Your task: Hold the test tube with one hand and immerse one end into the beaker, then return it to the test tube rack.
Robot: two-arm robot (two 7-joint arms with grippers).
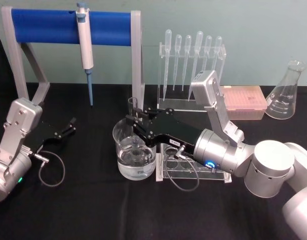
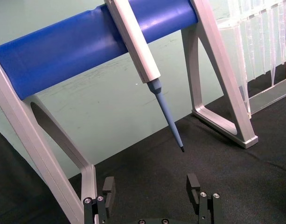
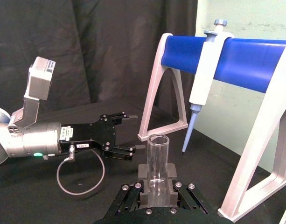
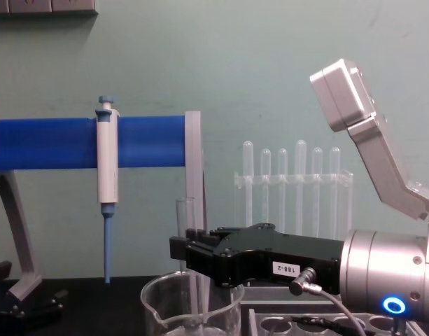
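Right hand clamps upright test tube, tip inside beaker; lower plumb, clear of the wall; left hand idles agape, empty, at 9 o'clock.

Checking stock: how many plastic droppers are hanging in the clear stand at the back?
6. The droppers hang side by side in the clear stand at the table's back, right of the blue bar; none appears hidden.

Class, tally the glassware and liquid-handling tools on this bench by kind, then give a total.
Test tube: 1
Beaker: 1
Conical flask: 1
Plastic droppers: 6
Pipette: 1
Total: 10
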